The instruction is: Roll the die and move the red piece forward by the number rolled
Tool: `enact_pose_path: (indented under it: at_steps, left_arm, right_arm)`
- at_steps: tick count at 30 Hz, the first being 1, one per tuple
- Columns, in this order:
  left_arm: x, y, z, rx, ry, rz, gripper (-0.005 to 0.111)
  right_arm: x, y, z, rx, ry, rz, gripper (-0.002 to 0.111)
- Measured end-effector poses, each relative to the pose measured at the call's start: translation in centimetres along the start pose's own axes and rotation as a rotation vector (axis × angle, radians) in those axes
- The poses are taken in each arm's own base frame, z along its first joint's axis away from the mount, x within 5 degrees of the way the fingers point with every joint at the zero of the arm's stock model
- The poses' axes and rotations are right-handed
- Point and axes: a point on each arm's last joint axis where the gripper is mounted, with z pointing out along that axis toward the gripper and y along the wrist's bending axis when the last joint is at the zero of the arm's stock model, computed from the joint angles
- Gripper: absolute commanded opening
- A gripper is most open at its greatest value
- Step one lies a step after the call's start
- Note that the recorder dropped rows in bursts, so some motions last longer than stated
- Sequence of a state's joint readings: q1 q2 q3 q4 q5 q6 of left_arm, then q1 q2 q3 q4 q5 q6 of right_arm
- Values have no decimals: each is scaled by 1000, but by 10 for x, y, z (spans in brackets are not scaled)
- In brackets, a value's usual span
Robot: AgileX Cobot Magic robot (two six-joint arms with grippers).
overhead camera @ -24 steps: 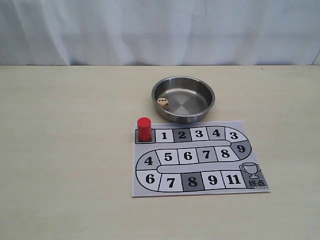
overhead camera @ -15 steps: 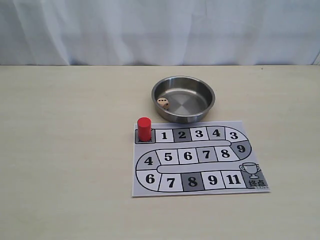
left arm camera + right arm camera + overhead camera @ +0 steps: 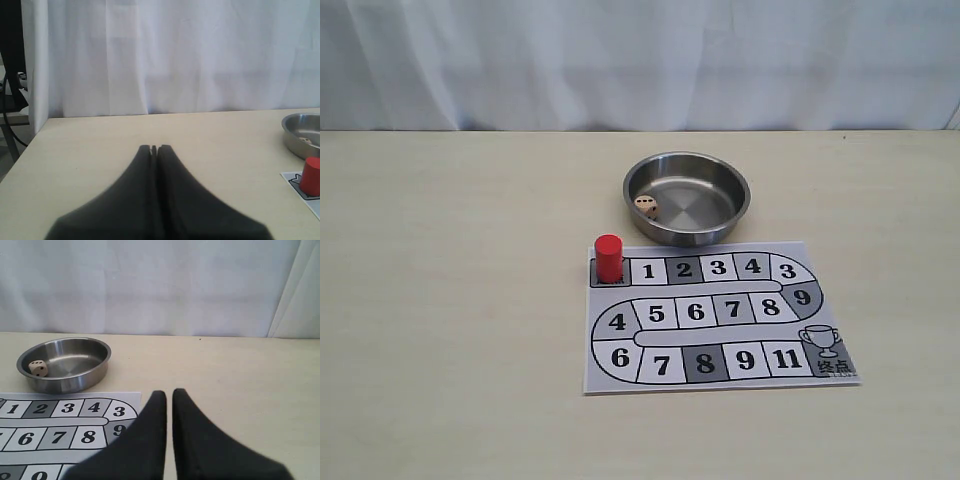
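Observation:
The die [image 3: 646,206], a pale tan cube with dark pips, lies inside the steel bowl [image 3: 735,205] near its left wall; the right wrist view also shows the die [image 3: 37,368]. The red piece [image 3: 609,257] stands upright on the grey start square, just left of square 1 on the printed board [image 3: 720,318]. No arm appears in the exterior view. My left gripper [image 3: 154,147] is shut and empty over bare table, with the red piece [image 3: 311,176] far off to its side. My right gripper [image 3: 169,392] holds nothing; only a narrow slit parts its fingers, beside the board's 3 and 9 squares.
The bowl [image 3: 75,380] sits just beyond the board's far edge. A white curtain [image 3: 640,60] hangs behind the table. The table's side edge [image 3: 30,145] and a dark stand show in the left wrist view.

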State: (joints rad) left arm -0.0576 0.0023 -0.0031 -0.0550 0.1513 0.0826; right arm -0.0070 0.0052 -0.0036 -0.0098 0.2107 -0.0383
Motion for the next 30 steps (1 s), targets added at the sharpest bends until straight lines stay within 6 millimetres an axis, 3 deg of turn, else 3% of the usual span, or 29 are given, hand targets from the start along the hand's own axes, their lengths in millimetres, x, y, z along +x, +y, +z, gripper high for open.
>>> enact_pose_path:
  at_steps: [19,30]
  left_arm:
    - [0,0,0,0,0,0,0]
    - [0,0,0,0,0,0,0]
  right_arm:
    - [-3,0,0,1,-35,0,4]
    - [-27,-1,-4,6,-305,40,4]
